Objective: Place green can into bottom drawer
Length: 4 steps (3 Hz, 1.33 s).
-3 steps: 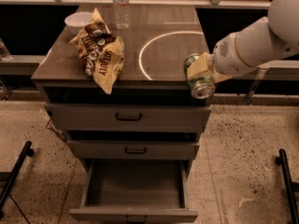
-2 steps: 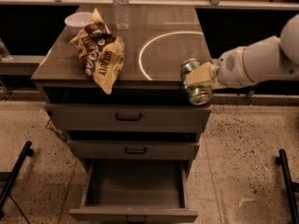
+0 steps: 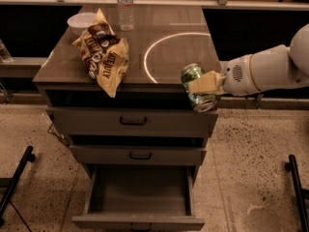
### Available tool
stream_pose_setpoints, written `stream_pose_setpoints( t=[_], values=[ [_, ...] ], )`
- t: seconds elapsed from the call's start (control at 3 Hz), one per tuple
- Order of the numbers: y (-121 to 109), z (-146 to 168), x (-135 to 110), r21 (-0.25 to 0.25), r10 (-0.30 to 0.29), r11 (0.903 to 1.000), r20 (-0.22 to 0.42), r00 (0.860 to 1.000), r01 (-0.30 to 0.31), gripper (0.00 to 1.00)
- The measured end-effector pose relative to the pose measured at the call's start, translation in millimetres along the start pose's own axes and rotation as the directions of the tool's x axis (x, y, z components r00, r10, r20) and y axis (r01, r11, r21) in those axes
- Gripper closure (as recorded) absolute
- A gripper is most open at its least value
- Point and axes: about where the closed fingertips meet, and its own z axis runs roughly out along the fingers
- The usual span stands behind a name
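One gripper (image 3: 203, 85) — clasping green can (image 3: 193, 74), countertop (image 3: 176, 30) edge

Your hand (image 3: 204, 84) at 3 o'clock is matt cream plastic, clamped on the green can (image 3: 193, 75), which is shiny metal. The counter (image 3: 183, 47) looks smooth, satin wood-grain. The bottom drawer (image 3: 140, 193) is matt grey, the snack bag (image 3: 104, 57) crinkly glossy foil, the bottle (image 3: 125, 6) clear plastic.

1. Green can (image 3: 192, 75): small, green with pale markings and a shiny silver end. It is tilted, silver end facing down and outward, and held in the air at the cabinet top's front right corner.
2. Gripper (image 3: 202, 85): reaches in from the right, with its fingers clamped across the can.
3. Bottom drawer (image 3: 139, 195): lowest of three, pulled open, with a plain flat floor, well below the can.
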Motion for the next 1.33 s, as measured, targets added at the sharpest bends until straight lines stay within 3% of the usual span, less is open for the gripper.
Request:
stream_pose_setpoints(
  t=[0.33,0.67,1.0,1.33],
  values=[
    [-4.5,9.9,-11.6,0.085,-0.085,0.9928,0.000,0.996,0.085,1.00],
    [-16.7,18.7,-22.8,0.169,-0.256,0.9520,-0.014,0.966,0.255,1.00],
    [-20.3,21.4,-23.5,0.178,-0.349,0.9205,-0.029,0.937,0.348,1.00],
    [-20.8,42.9,-38.5,0.196,-0.486,0.8591,0.022,0.874,0.473,1.00]
  ],
)
